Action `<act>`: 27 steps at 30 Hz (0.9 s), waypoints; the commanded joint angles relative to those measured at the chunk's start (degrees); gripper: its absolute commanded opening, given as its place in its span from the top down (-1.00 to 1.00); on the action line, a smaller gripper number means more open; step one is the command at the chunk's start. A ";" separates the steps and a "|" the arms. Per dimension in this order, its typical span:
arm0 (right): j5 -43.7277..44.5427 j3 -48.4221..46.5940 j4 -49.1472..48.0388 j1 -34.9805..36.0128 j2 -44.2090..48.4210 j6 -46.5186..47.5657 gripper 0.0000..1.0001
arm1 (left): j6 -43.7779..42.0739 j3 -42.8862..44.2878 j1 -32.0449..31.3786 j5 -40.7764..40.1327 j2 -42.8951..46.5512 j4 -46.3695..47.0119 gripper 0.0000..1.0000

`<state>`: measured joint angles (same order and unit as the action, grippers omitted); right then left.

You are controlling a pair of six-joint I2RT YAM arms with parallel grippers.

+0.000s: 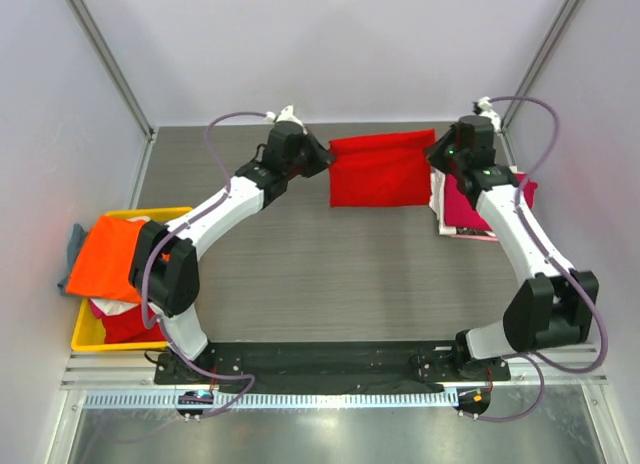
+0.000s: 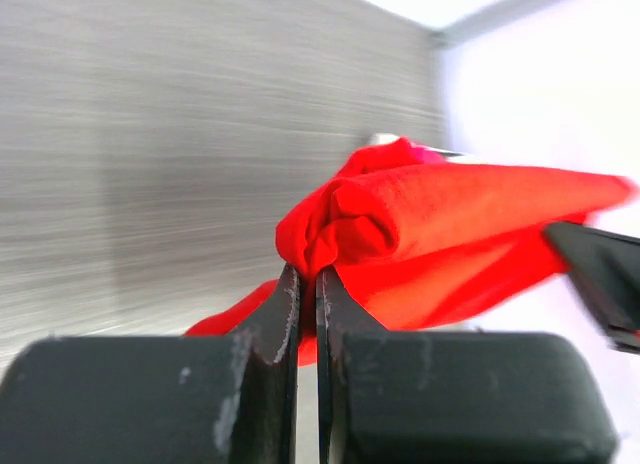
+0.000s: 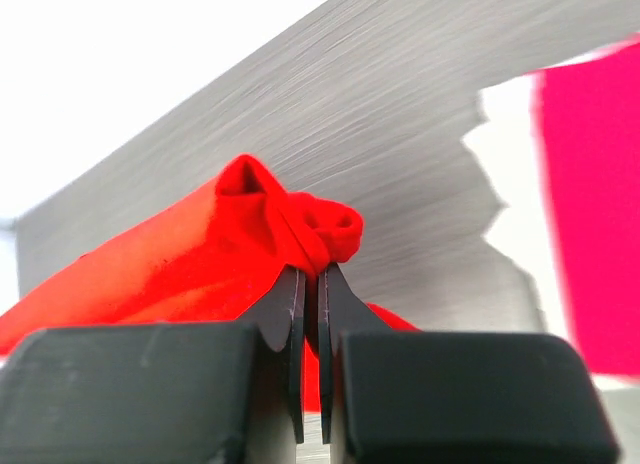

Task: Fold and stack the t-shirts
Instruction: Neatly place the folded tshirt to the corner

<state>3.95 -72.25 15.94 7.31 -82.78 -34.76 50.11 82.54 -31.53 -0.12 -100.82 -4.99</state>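
Note:
A bright red t-shirt (image 1: 380, 169) hangs stretched between my two grippers above the far middle of the table. My left gripper (image 1: 326, 161) is shut on its left edge, with bunched red cloth (image 2: 350, 224) pinched between the jaws (image 2: 308, 276). My right gripper (image 1: 436, 151) is shut on its right edge, with red cloth (image 3: 250, 234) gripped at the tips (image 3: 311, 272). A folded magenta-pink t-shirt (image 1: 482, 206) lies on a white one (image 1: 440, 199) at the right, partly under my right arm. It shows in the right wrist view (image 3: 595, 194).
A yellow crate (image 1: 88, 329) stands at the left edge with an orange shirt (image 1: 110, 254), a white one and a red one (image 1: 128, 326) in it. A grey cloth (image 1: 74, 246) hangs over its left side. Walls close the table's back and sides.

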 commanded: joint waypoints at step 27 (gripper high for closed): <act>10.29 -3.42 16.49 -38.86 6.94 3.39 0.98 | 10.80 45.85 -23.75 -6.03 -40.50 26.52 1.00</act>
<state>13.19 -72.88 35.18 -30.28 -74.43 -31.73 59.09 123.13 -55.48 -3.66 -140.20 10.98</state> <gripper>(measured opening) 0.063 0.032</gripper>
